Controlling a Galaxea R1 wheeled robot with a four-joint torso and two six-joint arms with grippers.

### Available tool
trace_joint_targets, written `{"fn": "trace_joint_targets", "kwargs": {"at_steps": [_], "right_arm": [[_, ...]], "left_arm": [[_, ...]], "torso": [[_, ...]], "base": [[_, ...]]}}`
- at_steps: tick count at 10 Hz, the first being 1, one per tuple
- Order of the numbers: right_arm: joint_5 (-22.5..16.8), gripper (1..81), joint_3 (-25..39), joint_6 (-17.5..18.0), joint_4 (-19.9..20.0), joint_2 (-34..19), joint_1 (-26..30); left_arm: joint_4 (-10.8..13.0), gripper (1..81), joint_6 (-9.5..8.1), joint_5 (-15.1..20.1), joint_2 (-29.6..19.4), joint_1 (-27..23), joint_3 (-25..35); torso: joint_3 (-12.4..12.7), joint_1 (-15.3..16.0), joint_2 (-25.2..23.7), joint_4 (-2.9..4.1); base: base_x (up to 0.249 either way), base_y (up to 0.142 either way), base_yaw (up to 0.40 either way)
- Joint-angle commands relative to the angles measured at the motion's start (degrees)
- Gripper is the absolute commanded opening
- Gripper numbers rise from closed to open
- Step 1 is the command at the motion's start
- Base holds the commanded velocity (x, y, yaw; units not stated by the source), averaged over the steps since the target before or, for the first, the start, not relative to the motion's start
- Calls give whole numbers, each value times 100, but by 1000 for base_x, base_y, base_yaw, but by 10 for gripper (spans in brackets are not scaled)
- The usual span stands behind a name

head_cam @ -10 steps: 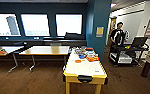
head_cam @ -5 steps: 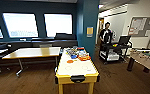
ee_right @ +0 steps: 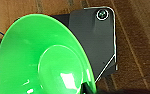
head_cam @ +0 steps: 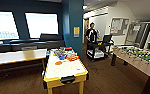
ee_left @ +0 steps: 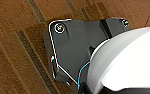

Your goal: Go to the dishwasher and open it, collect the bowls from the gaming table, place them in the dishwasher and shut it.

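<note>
Brown carpet (head_cam: 103,77) runs through the lounge ahead of me, with dark blue walls and bright windows behind. My head camera has the yellow-edged gaming table (head_cam: 66,70) standing end-on, white top toward me. A flat orange object (head_cam: 58,63) sits near the middle of that top, a blue bowl (head_cam: 62,57) just beyond it among clutter at the far end. A person (head_cam: 91,35) stands by a cart (head_cam: 98,48); the foosball table (head_cam: 138,58) is off right. My right wrist camera has a green bowl (ee_right: 41,57) close up; I cannot tell either pincer's state.
</note>
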Motion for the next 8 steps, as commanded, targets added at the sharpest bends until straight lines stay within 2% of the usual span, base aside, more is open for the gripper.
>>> {"fn": "trace_joint_targets", "kwargs": {"at_steps": [1, 4, 8], "right_arm": [[-132, 10, -12, 7, -54, -73, 255], [-150, 10, -21, 7, -71, -2, 272], [-149, 10, -188, 33, 8, -442, 184]], "left_arm": [[-45, 10, -3, -224, -368, -290, -44], [-28, 10, -12, -287, -271, -290, -44], [-28, 10, -12, -278, -219, -290, -289]], "torso": [[0, 0, 0, 0], [0, 0, 0, 0], [0, -2, 0, 0]], "base": [[0, 0, -394], [0, 0, -394], [0, 0, -394]]}}
